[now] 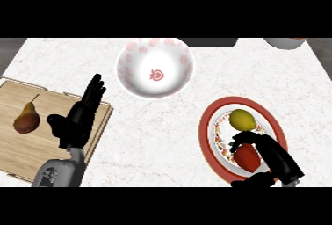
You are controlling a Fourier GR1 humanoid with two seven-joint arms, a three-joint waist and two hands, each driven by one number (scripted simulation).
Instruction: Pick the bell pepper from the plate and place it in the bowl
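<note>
While the right hand [271, 154] curls its fingers [241, 139] round 1 red bell pepper [247, 158] on 1 plate [211, 132] beside 1 lemon [242, 119], 1 bowl [156, 68] stands apart; the left hand [76, 118] rests open above 1 cutting board [19, 99] bearing 1 pear [27, 118].

Counter [162, 127]: white, marbled with faint veins, carrying everything in view.
Cutting board [19, 149]: pale wood, lying at the counter's left edge, slightly skewed.
Pear [27, 119]: brown-red, stem pointing toward the far edge, lying on the cutting board near its left side.
Lemon [242, 119]: yellow, toward the counter's right edge.
Dark object [211, 42]: flat, at the far edge, partly cut off.
White vessel [285, 42]: at the far right corner, mostly out of view.
</note>
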